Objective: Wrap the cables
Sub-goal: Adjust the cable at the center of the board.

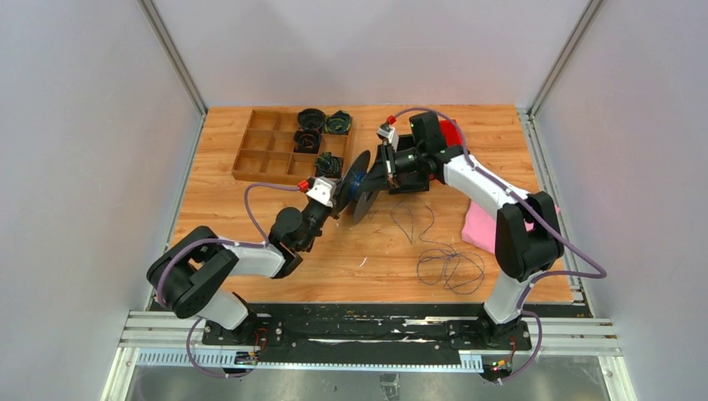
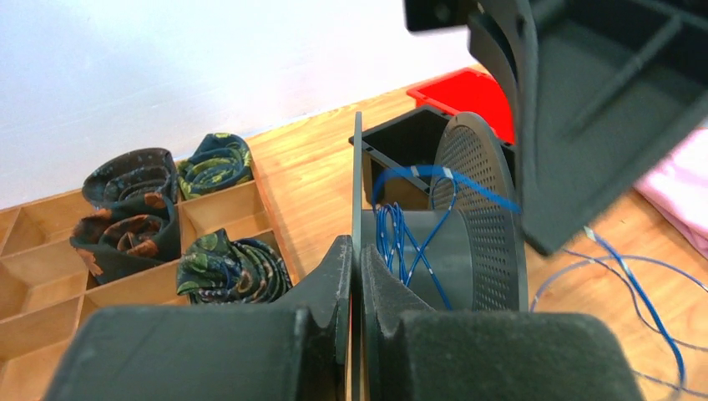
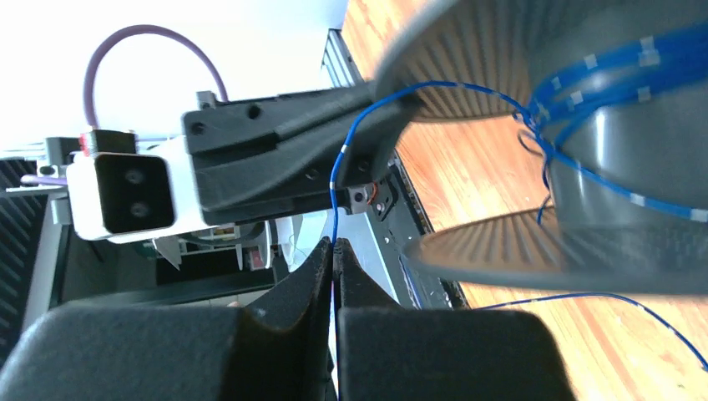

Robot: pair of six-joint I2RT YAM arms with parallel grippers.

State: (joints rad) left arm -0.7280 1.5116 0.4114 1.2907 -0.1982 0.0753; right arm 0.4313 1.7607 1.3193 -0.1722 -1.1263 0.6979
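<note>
A big grey spool (image 1: 361, 185) is tipped on edge above the middle of the table. My left gripper (image 1: 341, 199) is shut on the thin rim of the spool's near flange (image 2: 356, 167). Several turns of the blue cable (image 2: 391, 238) lie around the core of the spool (image 2: 455, 251). My right gripper (image 1: 376, 175) is at the spool's right side, shut on the cable (image 3: 337, 180), which runs in a slack arc from its fingertips (image 3: 324, 255) to the spool (image 3: 618, 159). The rest of the cable (image 1: 451, 266) lies in loose loops on the wood.
A wooden compartment tray (image 1: 263, 154) with rolled patterned ties (image 2: 225, 267) stands at the back left. A red box (image 1: 452, 132) and a black box (image 2: 401, 142) are behind the spool. A pink cloth (image 1: 480, 225) lies at the right edge.
</note>
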